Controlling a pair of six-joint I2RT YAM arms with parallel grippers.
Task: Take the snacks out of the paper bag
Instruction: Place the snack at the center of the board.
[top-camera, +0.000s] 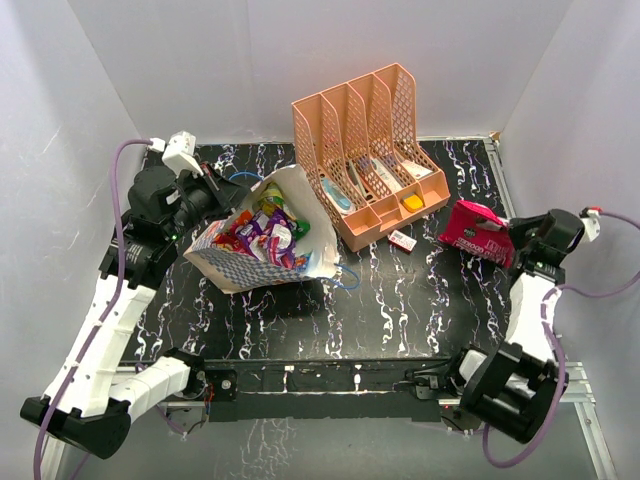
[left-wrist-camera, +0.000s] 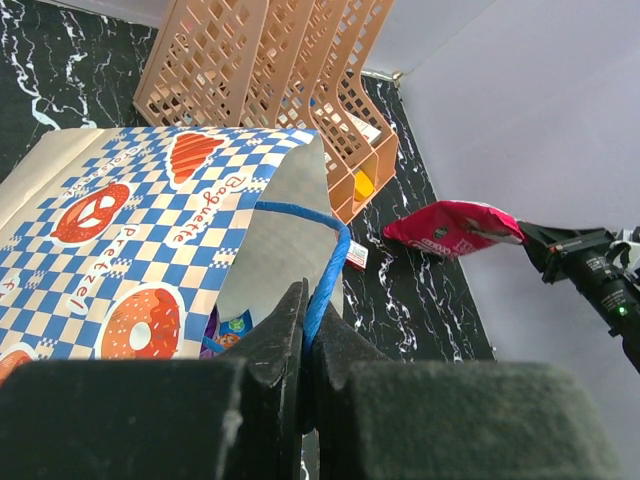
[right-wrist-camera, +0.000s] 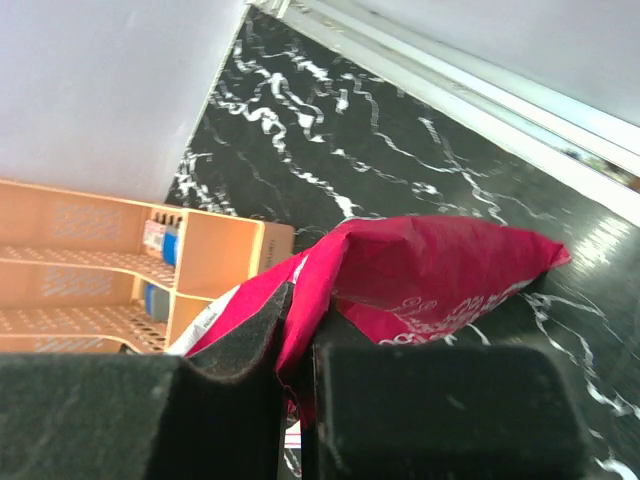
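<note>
The paper bag (top-camera: 232, 262) lies on its side left of centre, its mouth facing up and right, with several snacks (top-camera: 265, 232) showing inside. My left gripper (top-camera: 207, 192) is shut on the bag's blue cord handle (left-wrist-camera: 322, 290) and holds the mouth open; the checked print (left-wrist-camera: 130, 260) covers the left part of the left wrist view. My right gripper (top-camera: 512, 243) is shut on the edge of a magenta snack packet (top-camera: 477, 232), held above the table at the right. The packet also shows in the right wrist view (right-wrist-camera: 440, 275) and the left wrist view (left-wrist-camera: 450, 228).
A peach mesh file organizer (top-camera: 368, 150) stands behind the bag, with small items in its front slots. A small red-and-white item (top-camera: 402, 241) lies on the black marbled table (top-camera: 400, 300) in front of it. White walls close in on three sides.
</note>
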